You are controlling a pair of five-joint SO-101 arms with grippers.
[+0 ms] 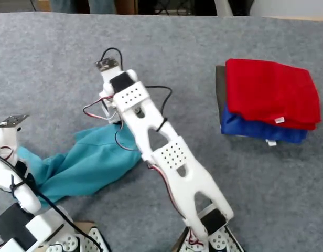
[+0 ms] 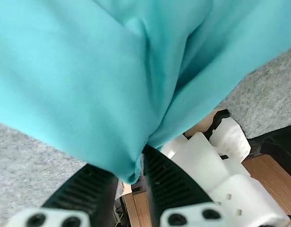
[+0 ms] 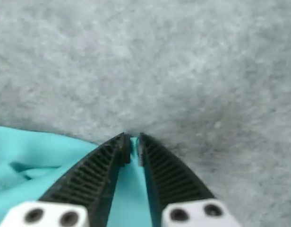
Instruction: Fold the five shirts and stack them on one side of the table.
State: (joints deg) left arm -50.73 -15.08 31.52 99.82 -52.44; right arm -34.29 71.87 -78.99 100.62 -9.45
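A: Item one, right gripper (image 3: 132, 138): both black ribbed jaws are closing on a thin edge of the teal shirt (image 1: 93, 160), tips down at the grey table (image 1: 203, 37).

B: And the left gripper (image 2: 134, 166)?

A: Same entry. Jaws closed on a fold of that shirt, with the cloth spreading out bunched from the pinch.

B: Where does the shirt lie?

A: Lower left of the high view, crumpled and strung between the two arms. One end is near the middle of the frame, the other close to the left edge.

B: Finished stock?

A: Upper right of the frame. A red shirt (image 1: 271, 92) is folded on top of a blue shirt (image 1: 256, 130), and a dark folded piece (image 1: 220, 86) shows beneath at their left.

B: Handling notes for the teal one?

A: Light, limp, no stiffness, I'd say. It will sag and wrinkle wherever it is unsupported, and thin fabric could slip from a shallow pinch. It is best held at two well-apart points on a hem or the shoulders, pulled taut so it lies flat for folding. Nothing fragile about it.
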